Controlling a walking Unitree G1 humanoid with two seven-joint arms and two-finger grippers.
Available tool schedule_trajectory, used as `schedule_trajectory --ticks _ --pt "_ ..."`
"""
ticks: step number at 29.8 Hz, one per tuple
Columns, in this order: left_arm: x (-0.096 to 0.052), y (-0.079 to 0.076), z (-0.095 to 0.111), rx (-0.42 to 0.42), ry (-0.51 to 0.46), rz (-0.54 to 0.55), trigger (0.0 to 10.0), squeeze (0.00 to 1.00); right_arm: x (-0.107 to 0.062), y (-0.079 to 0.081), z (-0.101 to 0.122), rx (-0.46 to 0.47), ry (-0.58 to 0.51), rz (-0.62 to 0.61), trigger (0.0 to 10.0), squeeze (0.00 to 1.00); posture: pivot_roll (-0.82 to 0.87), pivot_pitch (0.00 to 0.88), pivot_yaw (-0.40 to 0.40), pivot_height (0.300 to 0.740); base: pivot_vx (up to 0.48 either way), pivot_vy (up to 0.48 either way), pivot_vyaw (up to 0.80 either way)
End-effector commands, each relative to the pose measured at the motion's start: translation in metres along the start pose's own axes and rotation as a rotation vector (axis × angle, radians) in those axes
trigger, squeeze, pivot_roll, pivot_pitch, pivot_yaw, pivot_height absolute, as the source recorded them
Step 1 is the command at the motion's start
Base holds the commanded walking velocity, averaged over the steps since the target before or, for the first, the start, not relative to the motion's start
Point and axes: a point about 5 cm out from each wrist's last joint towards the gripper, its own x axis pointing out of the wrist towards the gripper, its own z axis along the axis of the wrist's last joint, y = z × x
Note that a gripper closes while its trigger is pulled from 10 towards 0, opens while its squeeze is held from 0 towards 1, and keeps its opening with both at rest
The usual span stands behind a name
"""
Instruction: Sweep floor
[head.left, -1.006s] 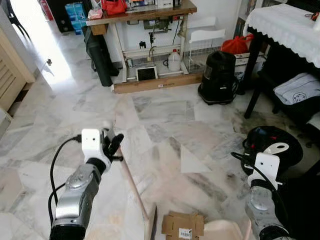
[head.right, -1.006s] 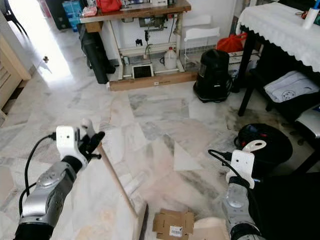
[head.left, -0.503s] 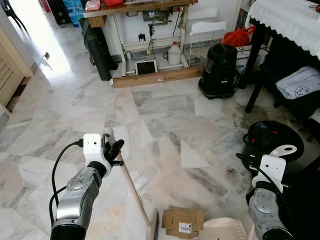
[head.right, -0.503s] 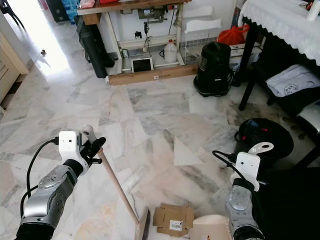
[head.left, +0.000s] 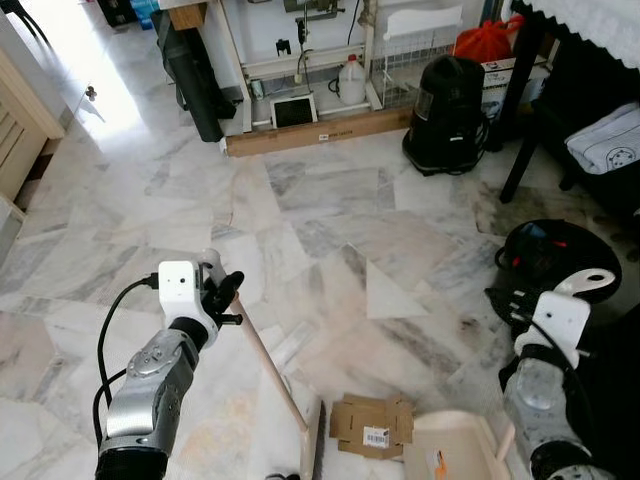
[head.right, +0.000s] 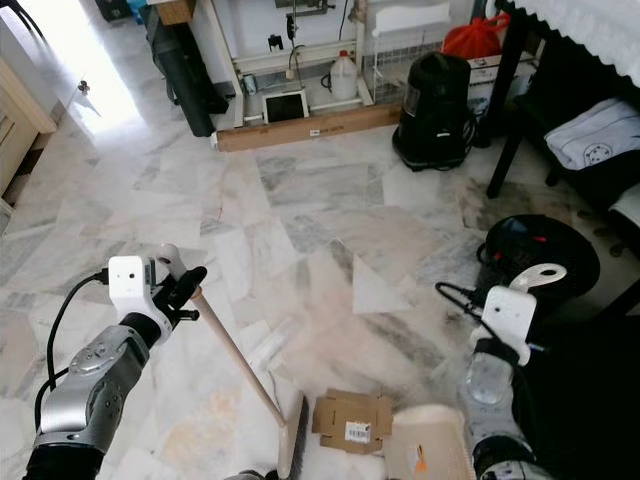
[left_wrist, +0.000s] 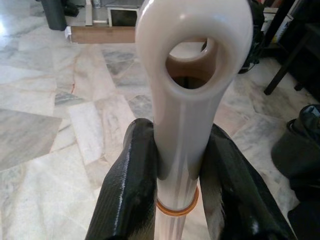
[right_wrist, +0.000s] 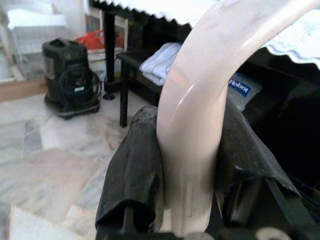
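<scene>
Left gripper (left_wrist: 175, 175) raised over the marble floor (head.left: 330, 215), its two black fingers (left_wrist: 127, 190) pressed tight against either side of the cream broom handle (left_wrist: 182, 120), just below the hanging loop at its top end. From there, wooden broomstick (head.left: 272, 370) slanting down and toward the robot's right to the broom head (head.left: 312, 450) resting on the floor. Just beside the head, a flattened cardboard piece (head.left: 372, 425) with a barcode label, lying flat on the tiles. Next to that, a cream dustpan (head.left: 455, 455) on the floor, close to the cardboard. Right gripper (right_wrist: 187, 170) clamped on the dustpan's curved cream handle (right_wrist: 200, 100), fingers (right_wrist: 132, 165) closed snugly on both sides. Farther off, a black vacuum cleaner (head.left: 445, 115) near a dark table's leg (head.left: 520, 150), and a long cardboard box (head.left: 315, 143) lying along the base of a workbench.
</scene>
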Motion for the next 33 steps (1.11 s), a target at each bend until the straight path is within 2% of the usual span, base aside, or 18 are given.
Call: schedule_trajectory --ticks 1,7,11,17,21,26,28,33 --pt "0.000 0.006 0.004 0.012 -0.003 0.016 10.0 0.00 0.009 0.002 0.016 0.031 -0.068 -0.011 10.0 0.00 0.15 0.145 0.131 0.740 0.000 0.000 0.00" --pt "0.000 0.004 0.005 0.010 -0.007 0.009 10.0 0.00 0.015 0.003 0.024 0.051 -0.097 -0.010 10.0 0.00 0.15 0.140 0.132 0.740 0.000 0.000 0.00" --pt "-0.002 0.004 0.008 0.012 -0.013 0.010 10.0 0.00 0.006 0.007 0.013 0.031 -0.053 0.021 10.0 0.00 0.17 0.151 0.137 0.740 0.000 0.000 0.00" --pt "-0.009 0.003 0.023 0.038 -0.030 -0.020 10.0 0.00 -0.021 0.014 -0.012 0.002 0.020 0.054 10.0 0.00 0.24 0.194 0.180 0.740 0.000 0.000 0.00" --pt "-0.012 0.003 0.027 0.047 -0.030 -0.024 10.0 0.00 -0.027 0.015 -0.016 -0.004 0.038 0.057 10.0 0.00 0.25 0.203 0.185 0.740 0.000 0.000 0.00" --pt "-0.015 0.001 0.021 0.053 0.024 -0.050 10.0 0.00 -0.036 0.018 -0.023 -0.013 0.064 0.065 10.0 0.00 0.25 0.206 0.184 0.740 0.000 0.000 0.00" --pt "-0.013 0.000 0.014 0.043 0.065 -0.055 10.0 0.00 -0.035 0.019 -0.021 -0.015 0.056 0.068 10.0 0.00 0.24 0.211 0.181 0.740 0.000 0.000 0.00" --pt "-0.008 -0.003 0.010 0.015 0.092 -0.055 10.0 0.00 -0.031 0.018 -0.018 -0.016 0.045 0.066 10.0 0.00 0.23 0.219 0.175 0.740 0.000 0.000 0.00"
